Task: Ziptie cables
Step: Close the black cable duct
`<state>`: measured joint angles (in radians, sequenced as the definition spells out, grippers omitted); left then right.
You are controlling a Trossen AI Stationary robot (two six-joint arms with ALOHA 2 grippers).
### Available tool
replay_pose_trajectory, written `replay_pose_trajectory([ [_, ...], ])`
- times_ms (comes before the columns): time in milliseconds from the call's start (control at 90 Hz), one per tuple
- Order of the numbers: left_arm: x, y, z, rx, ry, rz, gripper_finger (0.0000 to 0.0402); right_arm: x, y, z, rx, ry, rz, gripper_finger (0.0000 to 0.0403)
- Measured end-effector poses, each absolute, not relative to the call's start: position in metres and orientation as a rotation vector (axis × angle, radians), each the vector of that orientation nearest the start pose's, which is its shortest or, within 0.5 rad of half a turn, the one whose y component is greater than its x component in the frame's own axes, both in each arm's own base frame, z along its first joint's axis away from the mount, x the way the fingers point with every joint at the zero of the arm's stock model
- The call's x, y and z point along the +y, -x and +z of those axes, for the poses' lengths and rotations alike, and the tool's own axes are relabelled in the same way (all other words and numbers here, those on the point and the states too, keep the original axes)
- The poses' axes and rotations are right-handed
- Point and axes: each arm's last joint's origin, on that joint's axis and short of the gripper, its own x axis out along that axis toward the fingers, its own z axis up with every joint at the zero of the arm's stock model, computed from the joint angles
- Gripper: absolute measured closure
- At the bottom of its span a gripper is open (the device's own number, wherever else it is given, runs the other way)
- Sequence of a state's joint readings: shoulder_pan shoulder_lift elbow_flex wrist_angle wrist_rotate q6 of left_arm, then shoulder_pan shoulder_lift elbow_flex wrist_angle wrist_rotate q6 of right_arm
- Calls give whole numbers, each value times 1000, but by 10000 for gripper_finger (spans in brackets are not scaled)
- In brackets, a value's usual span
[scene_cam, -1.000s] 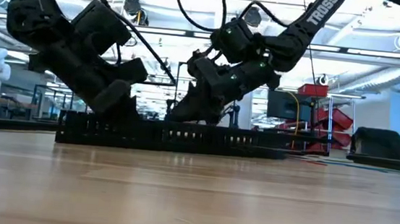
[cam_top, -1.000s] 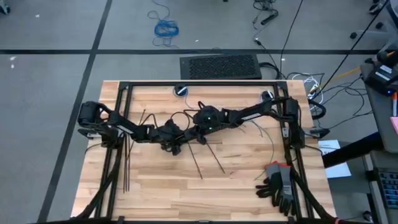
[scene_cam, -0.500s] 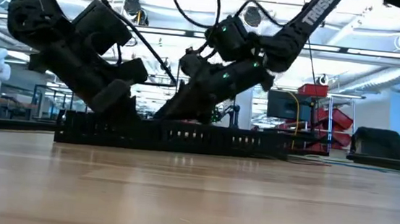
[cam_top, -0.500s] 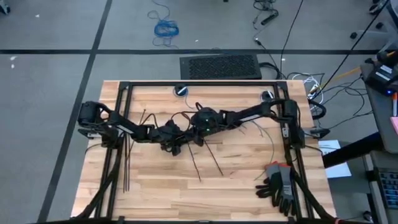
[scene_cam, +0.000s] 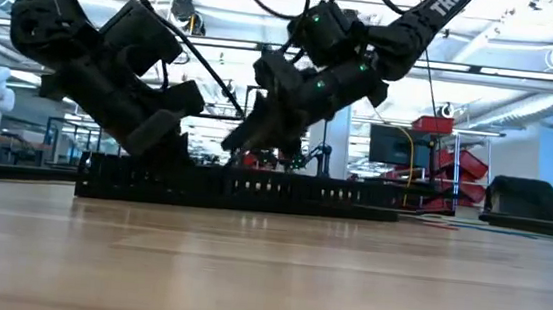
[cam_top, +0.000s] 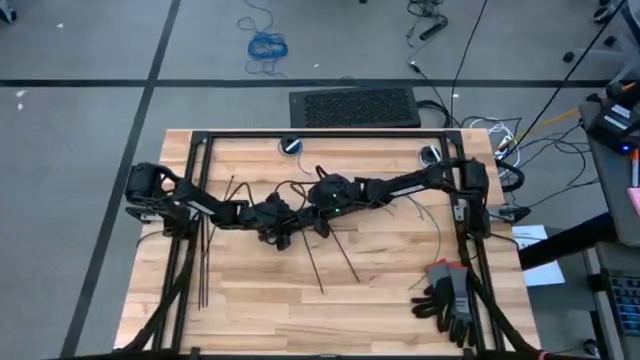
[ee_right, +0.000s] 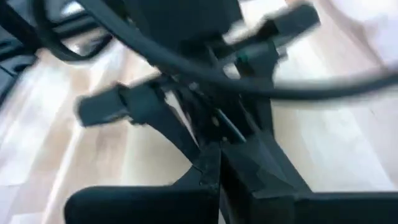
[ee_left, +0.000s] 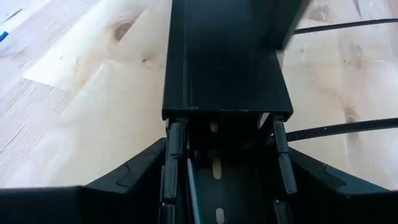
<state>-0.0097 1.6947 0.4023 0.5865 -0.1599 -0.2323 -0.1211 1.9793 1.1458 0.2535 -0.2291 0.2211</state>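
Note:
A black slotted bar [scene_cam: 239, 187] lies across the table's middle, largely under both arms in the high view. My left gripper [cam_top: 274, 226] sits at one end of it, fingers outside its two walls. My right gripper [cam_top: 312, 205] hovers just right of it with fingers together; blur hides what, if anything, is between them. A thin wire [ee_left: 193, 186] lies inside the bar's channel. Loose thin cables [cam_top: 412, 207] splay on the wood to the right. Black zipties lie flat in the middle [cam_top: 346, 256] and at the left [cam_top: 204, 262]. My left gripper straddles the slotted bar's end [ee_left: 227, 118], one finger [ee_left: 127, 180] outside each side wall, pointing along the bar and slanting down. The bar rests on the table. My right gripper: I cannot tell whether it touches anything, because its wrist view is blurred.
A pair of grey and red gloves [cam_top: 450, 295] lies at the near right. A black frame [cam_top: 320, 135] borders the table. Two zipties [ee_left: 339, 127] cross the wood beside the bar. A black mat [cam_top: 355, 107] and a coiled blue cable [cam_top: 267, 45] lie on the floor beyond.
My right gripper has gone a little toward the table's left, closer to my left gripper, and has then risen slightly above the slotted bar. The bar stays where it was.

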Motion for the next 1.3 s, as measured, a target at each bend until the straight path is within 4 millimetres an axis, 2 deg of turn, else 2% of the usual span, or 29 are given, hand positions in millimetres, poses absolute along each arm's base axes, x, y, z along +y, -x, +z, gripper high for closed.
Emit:
replay_pose_trajectory([
  [244,2,-251,84,682,178,234,151,-42,-420,130,579,-337,48,403],
  [367,2,-250,83,683,177,237,151,-46,-433,119,525,-336,58,403],
  [478,2,-250,83,683,177,236,151,-47,-447,117,531,-336,83,403],
  [644,2,-250,83,683,177,235,151,-43,-451,131,548,-278,121,403],
  [811,2,-251,84,682,179,231,151,-42,-441,176,509,-228,142,403],
  [889,2,-251,84,683,173,228,151,-40,-436,187,522,-206,144,403],
  [1011,2,-251,84,682,167,226,151,-39,-429,189,593,-206,140,403],
  [1156,3,-251,84,682,165,226,151,-41,-419,175,766,-175,37,403],
  [1300,3,-251,84,683,165,219,151,-46,-419,169,782,-135,-2,403],
])
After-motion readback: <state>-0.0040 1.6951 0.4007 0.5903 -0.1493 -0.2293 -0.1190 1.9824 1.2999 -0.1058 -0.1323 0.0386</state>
